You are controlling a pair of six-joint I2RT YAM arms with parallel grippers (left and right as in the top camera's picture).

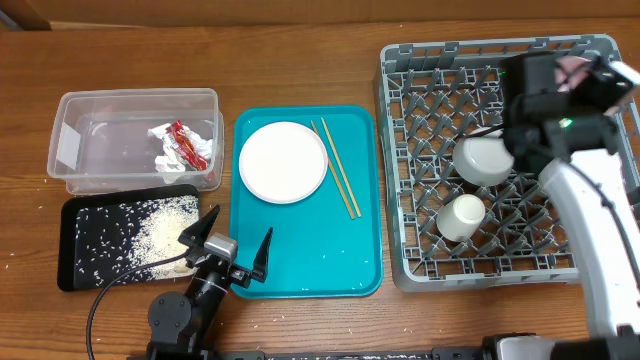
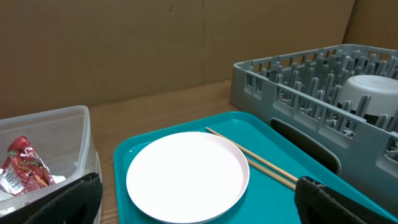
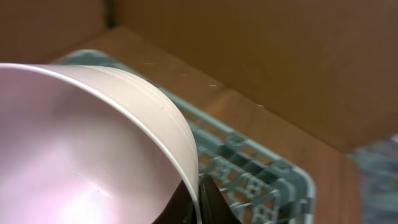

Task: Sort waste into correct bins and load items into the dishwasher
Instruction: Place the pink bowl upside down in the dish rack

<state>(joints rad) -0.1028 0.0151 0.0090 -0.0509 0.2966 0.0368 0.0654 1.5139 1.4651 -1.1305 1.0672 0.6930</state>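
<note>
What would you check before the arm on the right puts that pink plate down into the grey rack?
1. Grip: the rim of the pink plate sits pinched in the right gripper. Ok.
2. Position: the right gripper hangs over the dish rack. Ok.
3. Free space: the pale bowl and white cup take the middle, and the rack's side nearest the teal tray is bare. Ok.
4. Plate lined up with the rack's slots: hidden from above, and the wrist view is too close. Cannot tell.
5. Left gripper out of the way: open, at the teal tray's near edge, apart from the rack. Ok.
</note>
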